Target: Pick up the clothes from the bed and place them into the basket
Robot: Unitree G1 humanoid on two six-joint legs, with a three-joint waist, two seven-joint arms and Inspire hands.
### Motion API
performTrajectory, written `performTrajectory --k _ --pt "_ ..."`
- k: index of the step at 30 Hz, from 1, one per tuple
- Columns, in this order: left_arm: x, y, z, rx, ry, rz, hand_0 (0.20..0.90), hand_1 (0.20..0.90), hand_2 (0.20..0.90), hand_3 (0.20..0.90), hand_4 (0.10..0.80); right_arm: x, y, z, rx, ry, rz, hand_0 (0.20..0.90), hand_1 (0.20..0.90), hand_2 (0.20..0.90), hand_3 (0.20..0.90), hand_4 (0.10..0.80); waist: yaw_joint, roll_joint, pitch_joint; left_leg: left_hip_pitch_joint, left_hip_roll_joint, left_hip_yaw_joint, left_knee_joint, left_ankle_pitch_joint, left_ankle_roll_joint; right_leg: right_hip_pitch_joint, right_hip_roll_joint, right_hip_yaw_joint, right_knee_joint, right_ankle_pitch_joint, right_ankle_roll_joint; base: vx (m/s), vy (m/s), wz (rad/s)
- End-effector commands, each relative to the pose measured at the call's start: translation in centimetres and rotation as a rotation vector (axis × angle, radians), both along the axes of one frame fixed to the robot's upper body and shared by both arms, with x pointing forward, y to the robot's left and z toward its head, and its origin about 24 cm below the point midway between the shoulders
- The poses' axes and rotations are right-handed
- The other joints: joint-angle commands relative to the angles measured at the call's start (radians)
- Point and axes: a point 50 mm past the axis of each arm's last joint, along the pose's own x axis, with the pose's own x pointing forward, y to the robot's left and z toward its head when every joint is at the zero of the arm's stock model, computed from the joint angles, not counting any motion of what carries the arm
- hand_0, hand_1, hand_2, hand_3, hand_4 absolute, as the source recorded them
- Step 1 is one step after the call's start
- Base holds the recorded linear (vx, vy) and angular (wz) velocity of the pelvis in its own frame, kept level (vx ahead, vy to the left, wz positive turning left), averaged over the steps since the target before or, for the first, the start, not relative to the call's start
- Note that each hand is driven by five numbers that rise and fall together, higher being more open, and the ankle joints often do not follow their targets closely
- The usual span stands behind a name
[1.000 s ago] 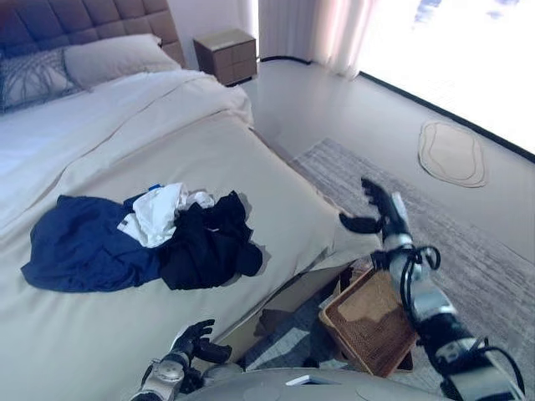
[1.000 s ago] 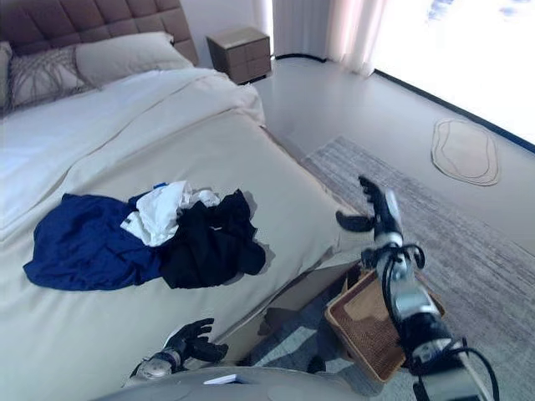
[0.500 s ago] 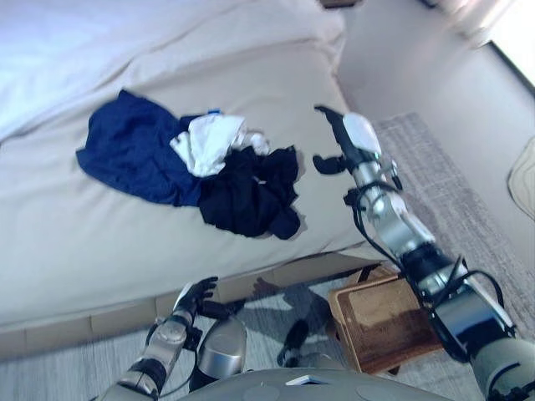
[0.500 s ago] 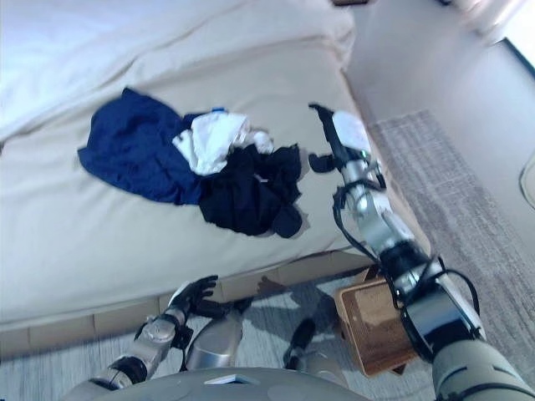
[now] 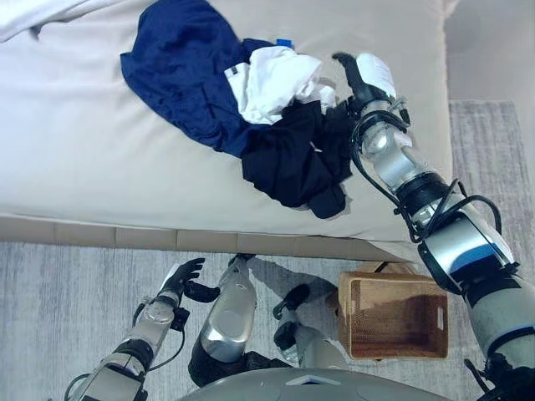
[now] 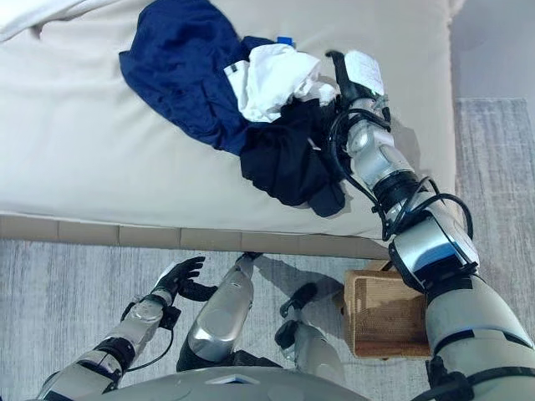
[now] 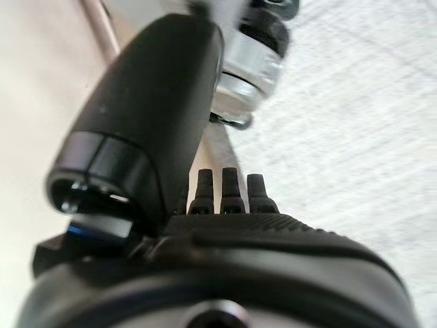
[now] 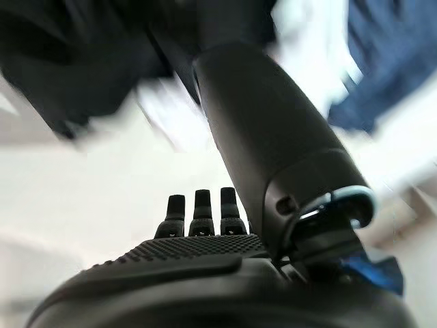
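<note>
A pile of clothes lies on the beige bed: a navy blue garment, a white garment and a black garment. My right hand is open, fingers straight, at the pile's right edge, above the black and white clothes. In the right wrist view its fingers point at the bed, with black cloth and white cloth just past them. My left hand is open and empty, low over the rug beside the bed. The wicker basket stands on the floor at the right.
A grey rug covers the floor along the bed's wooden base. The basket sits close to the bed's edge, below my right arm. The left wrist view shows the rug past straight fingers.
The camera has tilted down over the bed's edge. My right hand has reached from the air beside the bed to the right edge of the clothes pile. The left hand stays low.
</note>
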Motion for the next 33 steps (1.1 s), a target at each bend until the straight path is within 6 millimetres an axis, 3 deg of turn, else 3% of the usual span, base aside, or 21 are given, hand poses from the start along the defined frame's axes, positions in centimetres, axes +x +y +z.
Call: performTrajectory --k 1,5,12,13,15,18,20,21,23,24,27,30,33 --pt "-1.3 0.5 -0.3 -0.003 0.013 -0.026 0.900 0.900 0.900 0.900 0.800 0.5 1.1 2.1 -0.049 0.093 0.059 0.900 0.900 0.900 0.900 0.800 0.003 -0.007 -0.010 0.004 0.001 0.073 -0.005 -0.050 0.075 -0.024 -0.076 0.075 0.183 -0.039 0.033 -0.013 0.011 0.11" --pt "-0.5 0.2 0.2 -0.018 -0.018 -0.042 0.900 0.900 0.900 0.900 0.800 0.3 1.4 -0.5 -0.042 0.305 0.076 0.900 0.900 0.900 0.900 0.800 0.015 0.000 0.017 -0.007 -0.001 0.061 -0.007 -0.041 0.070 -0.040 -0.075 0.067 0.194 -0.047 0.034 -0.016 0.019 0.03" --pt "0.8 -1.9 0.8 -0.090 -0.104 -0.050 0.900 0.900 0.900 0.900 0.800 0.9 1.6 -0.4 0.001 0.288 0.033 0.900 0.900 0.900 0.900 0.800 0.040 0.037 0.071 -0.067 -0.003 0.044 -0.004 -0.012 0.062 -0.096 -0.065 0.044 0.209 -0.057 0.029 -0.051 0.034 0.01" --pt "1.0 -2.2 0.9 -0.100 -0.114 -0.049 0.900 0.900 0.900 0.900 0.800 1.0 1.5 -0.2 0.016 0.272 0.019 0.582 0.582 0.582 0.529 0.429 0.042 0.041 0.071 -0.083 -0.003 0.040 -0.004 -0.008 0.062 -0.112 -0.064 0.041 0.212 -0.058 0.027 -0.069 0.004 0.02" --pt "1.1 -2.7 1.0 -0.116 -0.133 -0.042 0.900 0.900 0.900 0.900 0.800 1.1 1.5 0.7 0.060 0.170 -0.005 0.300 0.300 0.300 0.200 0.100 0.043 0.051 0.071 -0.118 -0.003 0.034 -0.004 0.001 0.062 -0.147 -0.060 0.037 0.220 -0.057 0.024 -0.069 0.001 0.03" --pt "0.9 -3.0 0.9 -0.116 -0.135 -0.031 0.900 0.900 0.900 0.900 0.800 1.3 2.1 2.6 0.117 -0.017 0.007 0.300 0.300 0.300 0.200 0.100 0.037 0.053 0.071 -0.116 0.005 0.036 -0.014 -0.018 0.059 -0.161 -0.056 0.048 0.237 -0.085 0.030 -0.031 -0.029 0.08" --pt "0.9 -3.1 0.8 -0.110 -0.136 -0.018 0.900 0.900 0.900 0.900 0.800 1.1 3.2 5.2 0.211 -0.205 0.037 0.300 0.300 0.300 0.200 0.100 0.027 0.056 0.071 -0.136 0.002 0.035 -0.008 0.006 0.061 -0.180 -0.057 0.041 0.235 -0.055 0.028 -0.084 0.023 0.05" --pt "0.6 -3.0 0.6 -0.103 -0.131 0.003 0.900 0.900 0.900 0.900 0.800 0.1 4.4 8.1 0.262 -0.445 0.095 0.300 0.300 0.300 0.200 0.100 0.013 0.051 0.071 -0.122 0.008 0.041 -0.013 0.001 0.059 -0.176 -0.055 0.049 0.240 -0.056 0.030 0.000 0.000 0.00" --pt "0.2 -2.9 0.4 -0.096 -0.125 0.026 0.900 0.900 0.900 0.900 0.800 -0.9 4.9 10.3 0.298 -0.597 0.124 0.300 0.300 0.300 0.200 0.100 -0.002 0.044 0.071 -0.104 0.014 0.050 -0.016 -0.006 0.059 -0.167 -0.052 0.060 0.241 -0.057 0.032 0.000 0.000 0.00" --pt "-0.2 -2.6 0.1 -0.086 -0.117 0.046 0.900 0.900 0.900 0.900 0.800 -2.3 5.1 12.5 0.292 -0.785 0.162 0.300 0.300 0.300 0.200 0.100 -0.018 0.037 0.071 -0.081 0.019 0.061 -0.020 -0.012 0.060 -0.153 -0.051 0.070 0.240 -0.060 0.033 -0.029 -0.001 -0.08" --pt "-1.5 -1.9 -0.6 -0.061 -0.076 0.072 0.900 0.900 0.900 0.900 0.800 -6.1 4.5 17.0 0.285 -1.111 0.186 0.300 0.300 0.300 0.200 0.100 -0.052 0.020 0.051 -0.012 0.025 0.093 -0.038 -0.030 0.064 -0.103 -0.040 0.105 0.219 -0.067 0.037 0.008 0.004 -0.24" --pt "-2.9 -1.0 -1.2 -0.038 -0.022 0.070 0.900 0.900 0.900 0.900 0.800 -9.1 3.1 19.4 0.220 -1.334 0.151 0.300 0.300 0.300 0.200 0.100 -0.087 0.008 -0.013 0.040 0.031 0.119 -0.055 -0.049 0.070 -0.066 -0.035 0.128 0.198 -0.069 0.041 0.100 0.001 -0.23" --pt "-4.2 -0.3 -1.7 -0.023 0.031 0.072 0.900 0.900 0.900 0.900 0.800 -11.0 1.5 20.6 0.166 -1.414 0.111 0.300 0.300 0.300 0.200 0.100 -0.119 0.000 -0.078 0.087 0.031 0.138 -0.065 -0.063 0.075 -0.031 -0.034 0.145 0.177 -0.065 0.044 0.115 -0.002 -0.27"
